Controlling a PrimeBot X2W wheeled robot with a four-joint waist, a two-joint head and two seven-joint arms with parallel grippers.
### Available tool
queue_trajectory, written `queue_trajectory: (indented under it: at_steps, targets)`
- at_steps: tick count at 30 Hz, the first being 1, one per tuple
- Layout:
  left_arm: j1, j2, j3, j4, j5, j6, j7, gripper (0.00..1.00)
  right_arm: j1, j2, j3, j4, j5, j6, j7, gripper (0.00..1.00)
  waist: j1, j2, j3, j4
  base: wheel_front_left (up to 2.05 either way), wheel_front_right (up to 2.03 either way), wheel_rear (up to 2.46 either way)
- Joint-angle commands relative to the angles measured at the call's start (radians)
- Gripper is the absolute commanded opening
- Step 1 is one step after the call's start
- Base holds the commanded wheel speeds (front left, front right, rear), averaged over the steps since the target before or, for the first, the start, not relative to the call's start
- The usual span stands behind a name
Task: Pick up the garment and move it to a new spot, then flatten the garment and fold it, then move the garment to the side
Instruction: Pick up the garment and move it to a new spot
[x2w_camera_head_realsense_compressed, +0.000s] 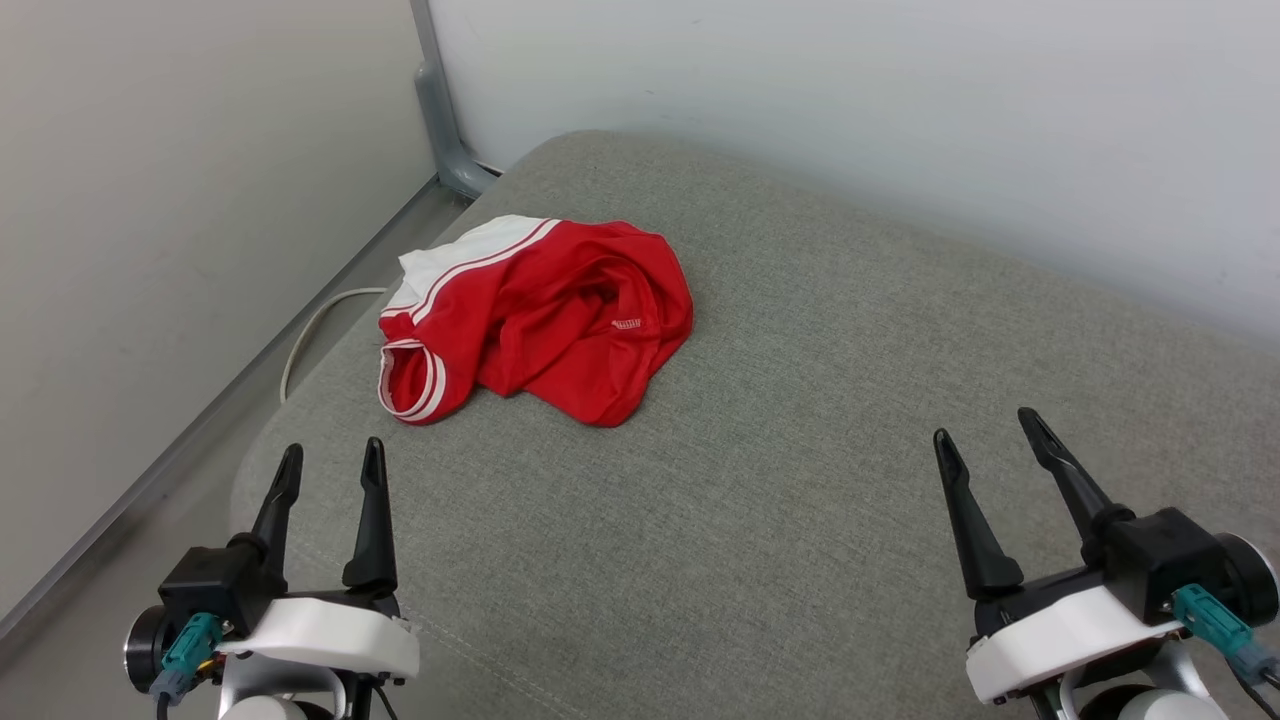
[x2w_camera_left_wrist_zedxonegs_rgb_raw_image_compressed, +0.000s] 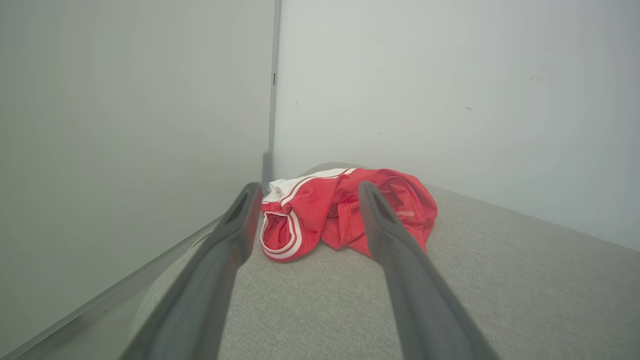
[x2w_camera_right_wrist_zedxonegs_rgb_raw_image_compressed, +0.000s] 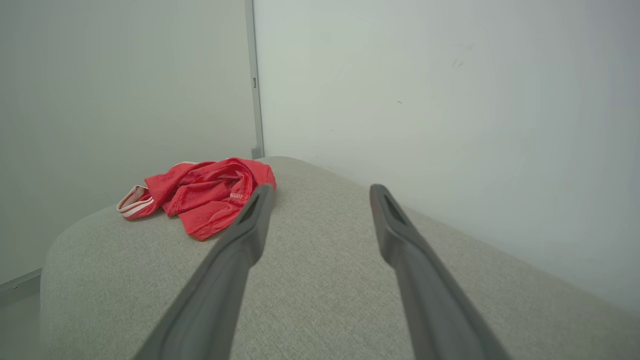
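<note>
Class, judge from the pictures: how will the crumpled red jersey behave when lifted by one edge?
Probably floppy: the red jersey lies crumpled in folds, so should drape. Likely light: its fabric looks thin. Unlikely to roll, lying slack on the grey cushion.

A grey fabric cushion (x2w_camera_head_realsense_compressed: 800, 480) carries the crumpled red garment (x2w_camera_head_realsense_compressed: 560, 310) near its far-left corner.

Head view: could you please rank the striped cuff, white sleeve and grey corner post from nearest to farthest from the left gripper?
1. Striped cuff, just ahead of the left gripper.
2. White sleeve, farther back.
3. Grey corner post, farthest, upper left.
</note>
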Motion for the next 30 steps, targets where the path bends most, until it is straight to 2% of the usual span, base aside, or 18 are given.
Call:
queue_trajectory:
  at_steps: [1, 7, 12, 20, 27, 30]
  targets:
    - [-0.011, -0.003, 0.0, 0.005, -0.005, -0.003, -0.003, 1.0, -0.007, -0.005, -0.005, 0.002, 0.003, -0.001, -0.004, 1.0, 0.0, 0.0, -0.001, -0.001, 0.0, 0.0, 0.0]
    - [-0.089, 0.0, -0.008, 0.102, -0.066, -0.008, -0.003, 1.0, -0.01, -0.01, -0.011, -0.025, 0.001, -0.001, 0.017, 1.0, 0.0, 0.0, 0.04, -0.031, 0.0, 0.0, 0.0]
    - [-0.235, 0.045, -0.023, 0.2, -0.152, -0.01, 0.052, 1.0, -0.042, -0.03, -0.012, -0.055, -0.005, -0.001, 0.043, 1.0, 0.0, 0.0, 0.121, -0.088, 0.0, 0.0, 0.0]
    - [-0.471, 0.174, -0.066, 0.279, -0.334, -0.01, 0.274, 1.0, -0.114, -0.057, -0.012, -0.092, 0.006, -0.001, 0.067, 1.0, 0.0, 0.0, 0.27, -0.196, 0.0, 0.0, 0.0]
    - [-0.657, 0.284, -0.063, 0.377, -0.44, -0.008, 0.588, 1.0, -0.176, -0.072, -0.015, -0.118, 0.012, -0.001, 0.065, 1.0, 0.0, 0.0, 0.392, -0.264, 0.0, 0.0, 0.0]
    - [-0.716, 0.331, -0.064, 0.432, -0.458, 0.01, 0.717, 1.0, -0.208, -0.079, -0.005, -0.122, 0.014, -0.001, 0.062, 1.0, 0.0, 0.0, 0.441, -0.289, 0.0, 0.0, 0.0]
